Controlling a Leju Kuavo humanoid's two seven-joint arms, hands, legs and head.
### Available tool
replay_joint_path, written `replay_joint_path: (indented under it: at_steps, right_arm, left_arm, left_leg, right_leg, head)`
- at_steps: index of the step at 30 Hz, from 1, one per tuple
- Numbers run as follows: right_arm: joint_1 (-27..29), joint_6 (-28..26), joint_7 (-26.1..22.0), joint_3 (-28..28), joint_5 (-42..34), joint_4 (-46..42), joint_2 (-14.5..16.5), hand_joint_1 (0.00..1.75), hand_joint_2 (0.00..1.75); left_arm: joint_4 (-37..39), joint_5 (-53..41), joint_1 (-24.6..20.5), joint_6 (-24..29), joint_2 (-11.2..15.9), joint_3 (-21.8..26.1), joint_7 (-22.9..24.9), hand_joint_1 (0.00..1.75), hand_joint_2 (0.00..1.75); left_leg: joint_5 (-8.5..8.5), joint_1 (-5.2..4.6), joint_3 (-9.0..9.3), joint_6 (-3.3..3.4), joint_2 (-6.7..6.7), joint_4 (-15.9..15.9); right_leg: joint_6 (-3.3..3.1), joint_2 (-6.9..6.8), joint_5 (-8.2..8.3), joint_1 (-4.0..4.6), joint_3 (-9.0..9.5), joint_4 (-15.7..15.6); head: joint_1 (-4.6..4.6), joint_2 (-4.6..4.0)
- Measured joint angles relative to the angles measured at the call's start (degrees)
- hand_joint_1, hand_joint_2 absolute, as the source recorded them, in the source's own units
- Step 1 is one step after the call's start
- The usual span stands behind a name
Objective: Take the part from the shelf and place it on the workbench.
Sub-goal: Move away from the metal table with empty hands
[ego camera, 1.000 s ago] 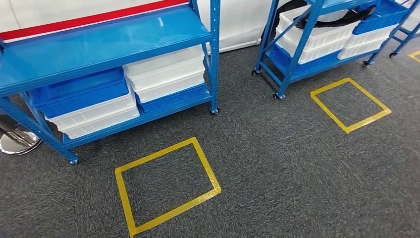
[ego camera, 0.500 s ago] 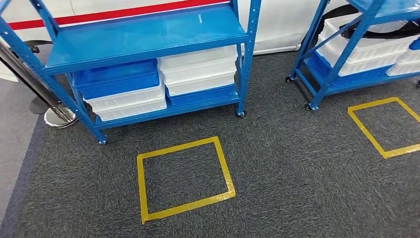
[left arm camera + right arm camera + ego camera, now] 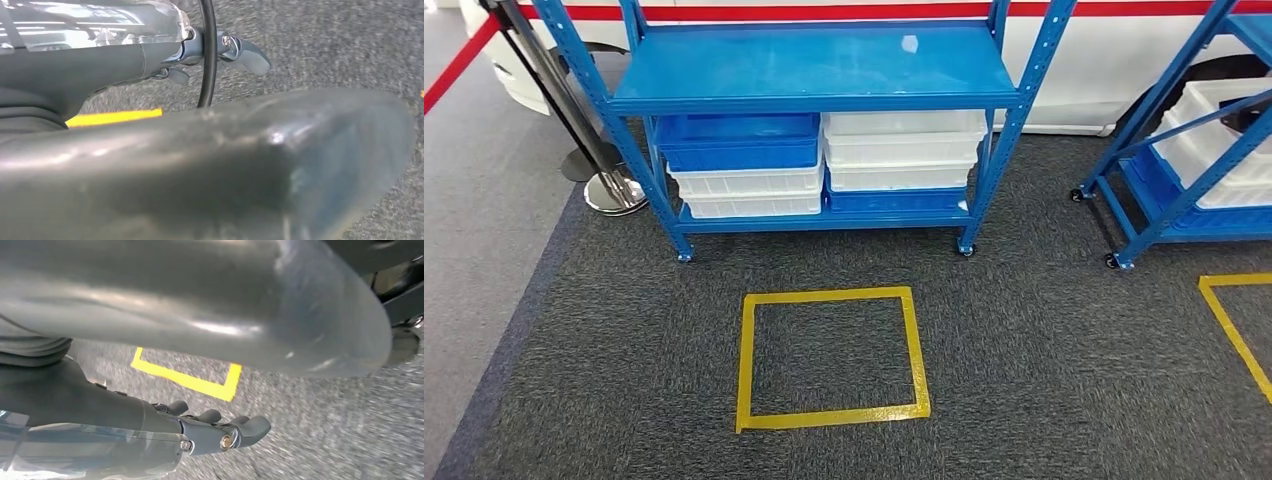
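Note:
A blue metal shelf on wheels stands straight ahead in the head view, its upper board bare. On its lower board sit a blue bin over white bins, and beside them stacked white bins. A second blue shelf at the right edge carries a white bin with something dark in it, cut off by the picture's edge. My left hand hangs over the carpet, fingers loosely apart, holding nothing. My right hand hangs likewise with nothing in it.
A yellow tape square marks the dark carpet in front of the first shelf; another lies at the right. A chrome post with a red rope stands at the left. A white vehicle with a red stripe stands behind.
The whole picture has shifted as the camera turned left: the first shelf and its yellow square now sit centred and square-on, and the second shelf has slid to the right edge.

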Motion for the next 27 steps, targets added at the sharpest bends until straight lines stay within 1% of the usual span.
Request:
replay_joint_path:
  at_steps: [1,2,3,4,5,6,7,8,9,10,11,12,13,14,15,16,17,18,19,20,21,22,23,24,25,26,27]
  right_arm:
    - [-0.1,-0.2,-0.1,-0.1,-0.2,0.0,0.0,0.00,0.00]
    - [-0.2,-0.3,-0.3,-0.3,-0.3,0.0,0.0,0.00,0.00]
    - [-0.4,-0.4,-0.5,-0.5,-0.4,0.0,0.0,0.00,0.00]
    - [-0.6,-0.5,-0.6,-0.7,-0.5,0.0,0.0,0.00,0.00]
    - [-0.7,-0.5,-0.7,-0.8,-0.4,0.0,0.0,0.00,0.00]
    - [-0.7,-0.5,-0.8,-0.8,-0.4,0.0,0.0,0.00,0.00]
    - [-0.5,-0.5,-0.8,-0.9,-0.4,0.0,-0.1,0.00,0.00]
    - [-0.3,-0.5,-0.8,-1.0,-0.4,0.0,-0.3,0.00,0.00]
    - [-0.1,-0.5,-0.8,-1.1,-0.4,0.0,-0.4,0.00,0.00]
    - [0.1,-0.5,-0.8,-1.2,-0.4,0.0,-0.6,0.00,0.00]
    - [0.2,-0.5,-0.8,-1.3,-0.4,0.0,-0.8,0.00,0.00]
    - [0.3,-0.5,-0.8,-1.4,-0.4,0.0,-0.9,0.00,0.00]
    - [0.3,-0.5,-0.8,-1.5,-0.4,0.0,-0.9,0.00,0.00]
    - [0.3,-0.5,-0.8,-1.6,-0.4,0.0,-0.9,0.00,0.00]
    - [0.3,-0.5,-0.8,-1.7,-0.3,0.0,-0.9,0.00,0.00]
    - [0.3,-0.5,-0.9,-1.7,-0.3,0.0,-0.9,0.00,0.00]
    - [0.3,-0.5,-0.9,-1.8,-0.3,0.0,-0.9,0.00,0.00]
    - [0.3,-0.5,-0.9,-1.8,-0.3,0.1,-0.9,0.00,0.00]
    - [0.1,-0.5,-0.9,-1.8,-0.3,0.1,-1.0,0.00,0.00]
    - [0.0,-0.5,-0.9,-1.8,-0.3,0.1,-0.9,0.00,0.00]
    - [-0.2,-0.5,-0.9,-1.8,-0.3,0.1,-0.9,0.00,0.00]
    - [-0.3,-0.5,-0.9,-1.8,-0.3,0.1,-0.9,0.00,0.00]
    - [-0.3,-0.5,-0.9,-1.8,-0.3,0.1,-0.8,0.00,0.00]
    - [-0.3,-0.5,-0.9,-1.8,-0.3,0.1,-0.7,0.00,0.00]
    - [-0.3,-0.5,-0.9,-1.8,-0.3,0.1,-0.5,0.00,0.00]
    - [-0.2,-0.5,-0.9,-1.8,-0.3,0.1,-0.3,0.00,0.00]
    - [-0.1,-0.5,-0.9,-1.8,-0.3,0.1,-0.1,0.00,0.00]
  left_arm:
    - [0.0,0.0,0.1,-0.3,0.0,0.0,-0.2,0.00,0.00]
    - [0.0,0.1,0.1,-0.7,0.0,0.0,-0.5,0.00,0.00]
    - [0.0,0.2,0.2,-1.1,0.0,0.0,-0.8,0.00,0.00]
    - [0.0,0.3,0.2,-1.5,0.0,0.1,-1.1,0.00,0.00]
    - [0.0,0.3,0.2,-1.8,0.0,0.1,-1.4,0.00,0.00]
    - [0.0,0.3,0.3,-1.9,-0.1,0.1,-1.6,0.00,0.00]
    - [0.0,0.2,0.2,-2.0,-0.1,0.1,-1.8,0.00,0.00]
    - [0.0,0.1,0.2,-2.0,-0.2,0.1,-1.9,0.00,0.00]
    - [0.0,0.0,0.1,-2.0,-0.2,0.1,-1.9,0.00,0.00]
    - [0.0,0.0,0.1,-2.0,-0.2,0.1,-2.0,0.00,0.00]
    - [0.0,0.0,0.1,-2.0,-0.2,0.1,-2.0,0.00,0.00]
    - [0.0,0.0,0.2,-2.0,-0.2,0.1,-2.0,0.00,0.00]
    - [0.0,0.0,0.4,-2.0,-0.2,0.1,-2.0,0.00,0.00]
    - [0.0,0.0,0.5,-2.0,-0.2,0.1,-2.0,0.00,0.00]
    - [0.0,0.0,0.6,-2.0,-0.2,0.1,-2.0,0.00,0.00]
    - [0.0,0.0,0.7,-2.0,-0.2,0.2,-2.0,0.00,0.00]
    - [0.0,0.0,0.8,-2.0,-0.2,0.2,-2.0,0.00,0.00]
    - [0.0,0.0,0.8,-2.0,-0.2,0.2,-2.0,0.00,0.00]
    - [0.0,0.0,0.8,-2.0,-0.2,0.2,-2.0,0.00,0.00]
    - [0.0,0.0,0.7,-2.0,-0.2,0.2,-2.0,0.00,0.00]
    - [0.0,0.0,0.7,-2.0,-0.2,0.2,-2.0,0.00,0.00]
    - [0.0,0.0,0.7,-2.0,-0.2,0.2,-2.0,0.00,0.00]
    - [0.0,0.0,0.6,-2.0,-0.2,0.3,-2.0,0.00,0.00]
    - [0.0,0.0,0.6,-2.0,-0.2,0.3,-2.0,0.00,0.00]
    - [0.0,0.0,0.6,-2.0,-0.2,0.3,-2.0,0.00,0.00]
    - [0.0,0.0,0.6,-2.0,-0.2,0.3,-2.0,0.00,0.00]
    - [0.0,0.0,0.6,-2.0,-0.2,0.3,-2.0,0.00,0.00]
  left_leg:
    - [-0.35,-0.11,-0.06,-0.25,-0.45,0.3]
    - [-0.76,-0.21,-0.26,-0.54,-0.77,0.5]
    - [-1.25,-0.30,-0.44,-0.91,-0.99,0.6]
    - [-1.70,-0.31,-0.49,-1.30,-1.14,0.6]
    - [-2.03,-0.22,-0.38,-1.65,-1.12,0.6]
    - [-2.35,-0.14,-0.25,-2.00,-0.50,1.1]
    - [-2.90,-0.05,-0.62,-2.31,0.50,2.5]
    - [-3.92,0.04,-1.75,-2.61,1.70,5.0]
    - [-5.29,0.15,-3.74,-2.89,2.91,8.7]
    - [-6.66,0.24,-6.22,-3.12,3.54,12.7]
    - [-7.36,0.31,-8.58,-3.28,3.83,16.0]
    - [-6.87,0.33,-10.17,-3.32,3.95,17.5]
    - [-5.06,0.32,-10.66,-3.23,4.00,16.7]
    - [-2.27,0.29,-10.16,-3.01,4.05,13.8]
    - [0.61,0.18,-9.05,-2.62,4.20,9.9]
    - [2.40,-0.08,-7.76,-2.14,4.42,6.6]
    - [3.07,-0.39,-6.68,-1.65,4.63,4.3]
    - [2.73,-0.71,-5.93,-1.16,4.78,3.2]
    - [1.88,-0.92,-5.24,-0.72,4.81,2.8]
    - [1.37,-0.91,-4.40,-0.32,4.63,2.2]
    - [0.98,-0.79,-3.31,0.04,4.47,1.4]
    - [0.58,-0.63,-2.05,0.42,4.32,0.5]
    - [0.15,-0.48,-0.74,0.72,4.18,-0.2]
    - [-0.45,-0.39,0.46,0.96,4.14,-0.8]
    - [-1.17,-0.36,1.54,1.12,4.01,-1.1]
    - [-2.01,-0.33,2.66,1.12,3.82,-1.2]
    - [-2.97,-0.30,3.85,1.06,3.55,-1.2]
  right_leg:
    - [-0.08,0.48,1.55,-0.03,1.14,-3.3]
    - [-0.19,0.85,2.27,-0.03,1.86,-5.6]
    - [-0.34,1.07,2.10,0.03,2.08,-6.5]
    - [-0.60,1.05,1.70,0.14,2.13,-6.7]
    - [-1.00,0.91,1.51,0.06,2.37,-6.8]
    - [-1.41,0.74,1.34,-0.01,2.83,-7.0]
    - [-1.81,0.48,1.20,-0.09,3.41,-7.2]
    - [-2.08,0.14,1.04,-0.19,4.07,-7.4]
    - [-2.20,-0.19,0.65,-0.12,4.64,-7.5]
    - [-2.26,-0.51,0.18,-0.08,5.12,-7.5]
    - [-2.22,-0.77,-0.35,-0.05,5.67,-7.5]
    - [-2.16,-0.97,-0.95,-0.04,6.31,-7.5]
    - [-2.08,-1.14,-1.58,-0.04,7.09,-7.5]
    - [-1.97,-1.30,-2.29,-0.03,7.99,-7.5]
    - [-1.84,-1.45,-3.01,-0.05,8.87,-7.6]
    - [-1.58,-1.58,-3.70,0.01,9.63,-7.7]
    - [-1.21,-1.70,-4.30,0.01,10.29,-7.9]
    - [-0.82,-1.79,-4.70,-0.02,11.03,-8.3]
    - [-0.34,-1.86,-4.63,0.00,11.66,-8.5]
    - [0.11,-1.88,-4.02,-0.04,11.89,-8.0]
    - [0.40,-1.79,-2.84,-0.08,11.36,-6.1]
    - [0.60,-1.60,-1.47,-0.09,9.74,-3.0]
    - [0.66,-1.36,-0.62,-0.11,7.22,0.8]
    - [0.65,-1.12,-0.83,-0.14,4.27,4.4]
    - [0.69,-0.96,-2.19,-0.12,1.45,7.0]
    - [0.80,-0.88,-4.35,-0.13,-1.04,8.4]
    - [0.94,-0.86,-6.54,-0.14,-2.96,8.6]
  head:
    - [-0.01,0.00]
    - [-0.01,0.00]
    - [-0.01,0.00]
    - [-0.01,0.00]
    - [-0.01,0.00]
    - [-0.01,0.00]
    - [-0.02,0.00]
    - [-0.02,0.00]
    - [-0.02,0.00]
    - [-0.02,0.00]
    - [-0.02,0.00]
    - [-0.02,0.00]
    - [-0.02,0.00]
    - [-0.03,0.00]
    - [-0.02,0.00]
    - [-0.03,0.00]
    - [-0.02,0.00]
    - [-0.03,0.00]
    - [-0.03,0.00]
    - [-0.03,0.00]
    - [-0.02,0.00]
    - [-0.01,0.00]
    - [-0.01,0.00]
    - [-0.01,0.00]
    - [-0.01,0.00]
    - [-0.02,0.00]
    - [-0.02,0.00]
